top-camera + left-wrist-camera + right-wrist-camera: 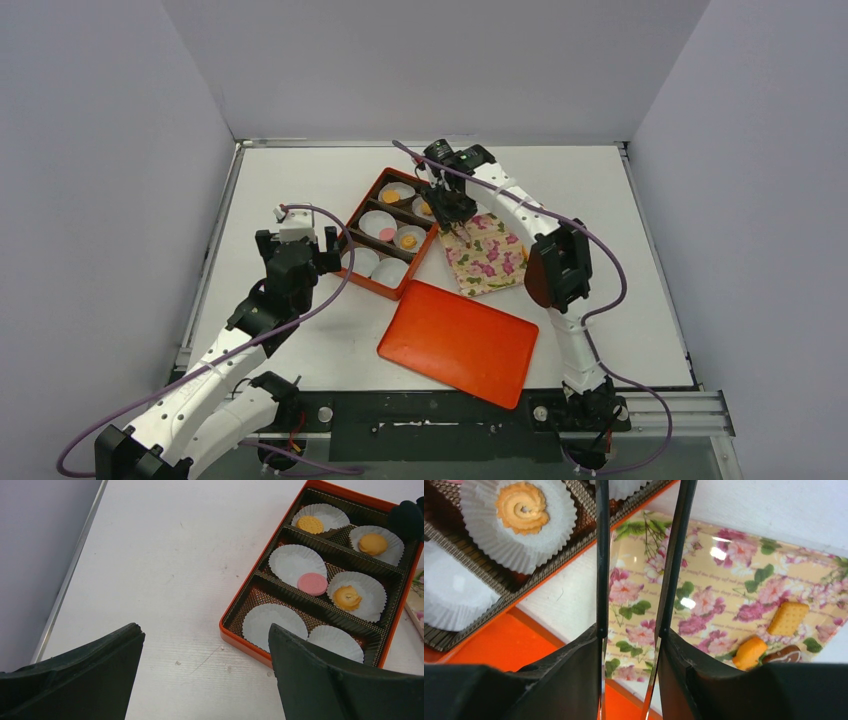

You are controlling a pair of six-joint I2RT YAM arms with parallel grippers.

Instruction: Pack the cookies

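Observation:
An orange box [371,279] holds white paper cups. Four cookies lie in them: a round yellow one [310,524], an orange one [373,544], a pink one [312,584] and a swirl one [347,597]. On the flowered tray [729,575] lie a square cookie [787,618], an orange cookie [749,653] and a dark brown one [781,655]. My right gripper [629,630] is shut on thin metal tongs [602,555], whose arms stand apart with nothing between them, over the tray's edge by the box. My left gripper [206,630] hangs open over bare table, left of the box.
The flat orange lid [458,342] lies on the table in front of the box and tray. Grey walls close in the white table [300,170] on three sides. A metal rail [70,575] runs along the left edge.

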